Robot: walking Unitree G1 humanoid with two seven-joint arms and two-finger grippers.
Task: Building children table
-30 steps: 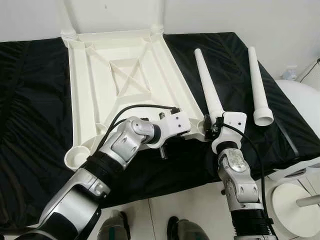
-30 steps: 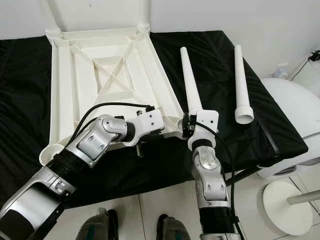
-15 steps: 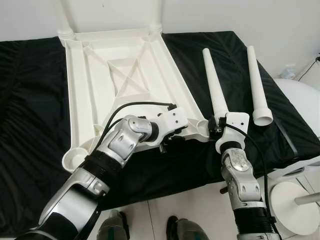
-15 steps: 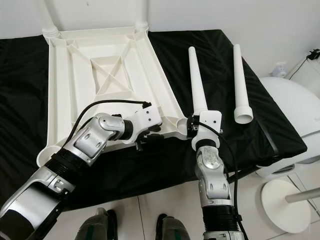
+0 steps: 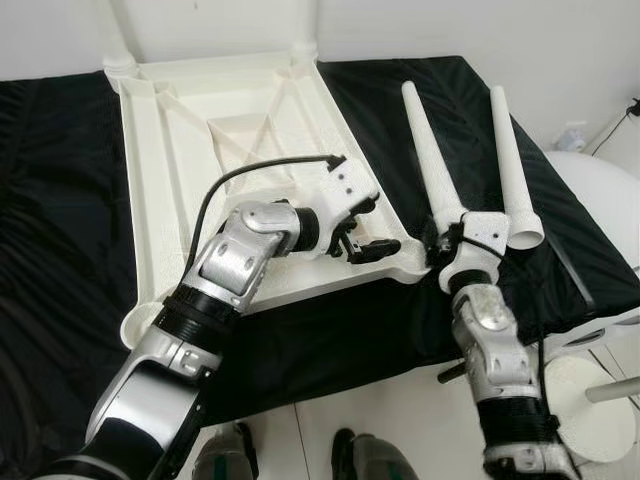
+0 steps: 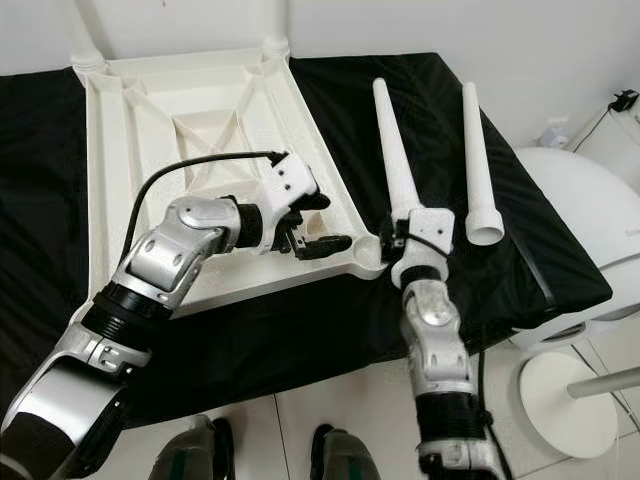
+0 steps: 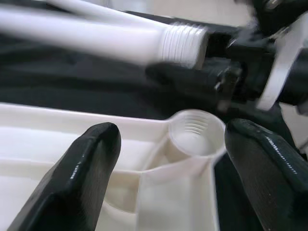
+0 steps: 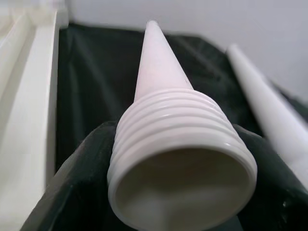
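Right end effector [image 6: 400, 238] clenched on tapered white plastic leg [image 6: 392, 150], threaded end hidden; left end effector [image 6: 312, 238] released over upturned white plastic tabletop [image 6: 110, 190], far edge cut off.

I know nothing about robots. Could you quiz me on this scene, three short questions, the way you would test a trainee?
1. True or false: the right gripper is shut on the threaded end of a white table leg.
2. Which way up does the white tabletop lie on the black cloth? A. underside up, ribs showing. B. smooth side up. C. on its edge.
3. Fill the gap: the left gripper, fingers open, hovers at the tabletop's near right corner by the empty threaded ______.

Key: 1 true. 2 A. 3 socket. A second leg lies loose on the cloth, further to the right.
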